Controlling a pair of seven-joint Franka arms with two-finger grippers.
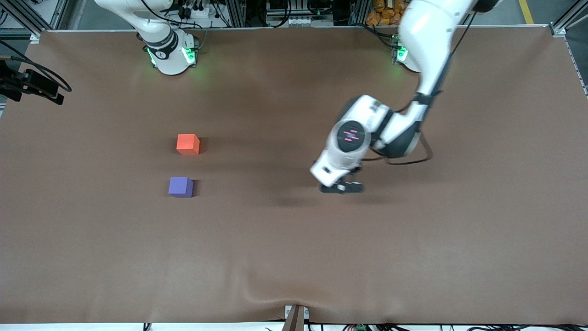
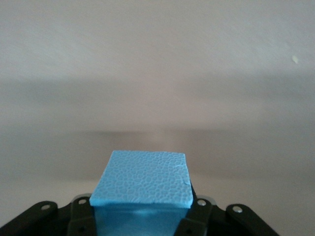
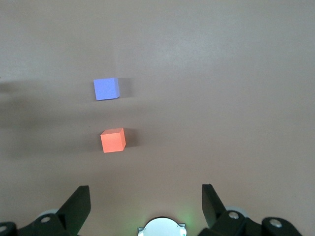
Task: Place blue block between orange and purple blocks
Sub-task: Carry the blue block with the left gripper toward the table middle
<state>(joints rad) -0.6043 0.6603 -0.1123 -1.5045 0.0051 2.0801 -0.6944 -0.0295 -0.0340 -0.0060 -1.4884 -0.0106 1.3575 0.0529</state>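
Note:
The orange block (image 1: 188, 144) and the purple block (image 1: 180, 187) sit on the brown table with a gap between them, the purple one nearer the front camera. Both also show in the right wrist view, orange (image 3: 112, 140) and purple (image 3: 106, 89). My left gripper (image 1: 342, 186) is over bare table toward the left arm's end, well apart from them. It is shut on the blue block (image 2: 141, 178), which the hand hides in the front view. My right gripper (image 3: 145, 196) is open and empty, high over the table near its own base.
The brown cloth (image 1: 294, 257) covers the whole table. The right arm's base (image 1: 172, 55) stands at the table's back edge. My black right gripper (image 1: 32, 85) juts in at the right arm's end. A small bracket (image 1: 295, 317) sits at the front edge.

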